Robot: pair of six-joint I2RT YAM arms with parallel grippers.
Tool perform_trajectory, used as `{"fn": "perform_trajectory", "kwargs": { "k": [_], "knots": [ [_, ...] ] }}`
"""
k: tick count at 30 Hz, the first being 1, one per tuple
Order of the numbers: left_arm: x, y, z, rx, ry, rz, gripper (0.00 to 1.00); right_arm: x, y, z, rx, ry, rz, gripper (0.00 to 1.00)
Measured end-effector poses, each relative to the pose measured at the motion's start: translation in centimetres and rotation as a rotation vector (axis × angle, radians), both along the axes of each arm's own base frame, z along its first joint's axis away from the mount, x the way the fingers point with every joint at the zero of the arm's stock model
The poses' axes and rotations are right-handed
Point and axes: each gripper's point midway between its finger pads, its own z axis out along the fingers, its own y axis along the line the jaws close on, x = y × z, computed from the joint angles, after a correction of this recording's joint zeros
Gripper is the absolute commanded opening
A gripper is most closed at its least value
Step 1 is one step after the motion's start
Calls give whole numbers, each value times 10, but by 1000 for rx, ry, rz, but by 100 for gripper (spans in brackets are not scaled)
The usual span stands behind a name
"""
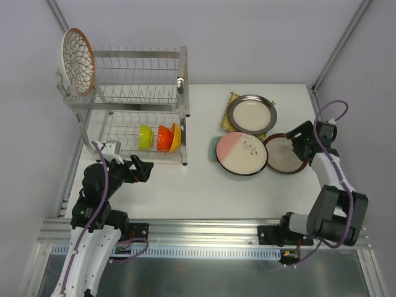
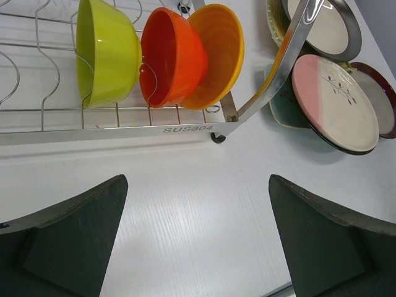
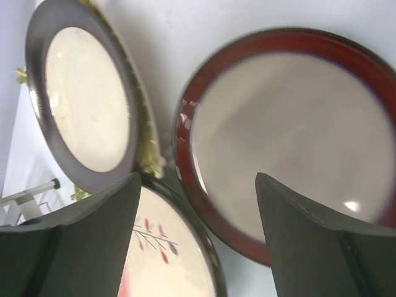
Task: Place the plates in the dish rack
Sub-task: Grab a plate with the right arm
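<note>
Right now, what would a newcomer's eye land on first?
The brown-rimmed petal-pattern plate standing on edge at the left end of the dish rack, upper tier. Then the green, orange and yellow bowls in the lower tier, and the open right gripper over the red-rimmed plate, far right.

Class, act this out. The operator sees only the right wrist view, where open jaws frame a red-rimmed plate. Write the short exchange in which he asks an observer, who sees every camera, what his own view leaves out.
Operator: Is any plate in the rack?
Observer: One. The petal-pattern plate stands on edge at the left end of the dish rack's upper tier.
Operator: What's on the lower tier?
Observer: Three bowls on edge in a row: green bowl, orange bowl, yellow bowl.
Operator: And the other arm?
Observer: The left arm's jaws are wide open and empty, just in front of that lower tier.
</note>
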Motion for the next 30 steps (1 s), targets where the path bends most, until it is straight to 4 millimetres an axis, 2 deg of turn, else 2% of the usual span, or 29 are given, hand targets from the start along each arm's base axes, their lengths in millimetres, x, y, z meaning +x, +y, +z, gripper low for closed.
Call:
{"fn": "perform_trajectory", "kwargs": {
  "k": [4, 8, 15, 24, 30],
  "knots": [
    [0, 1, 0, 1, 0, 5, 99, 42, 15, -2, 33, -26, 91, 77],
    [1, 2, 0, 4, 0, 12, 99, 75, 27, -7, 65, -43, 151, 76],
    [2, 4, 0, 7, 0, 21, 99, 123, 30, -15, 78, -54, 187, 74],
    [2, 4, -2, 9, 6, 22, 99, 144, 35, -38, 86, -26, 250, 55],
    [2, 4, -2, 9, 6, 23, 99, 145, 47, -35, 92, -39, 313, 45]
  ]
}}
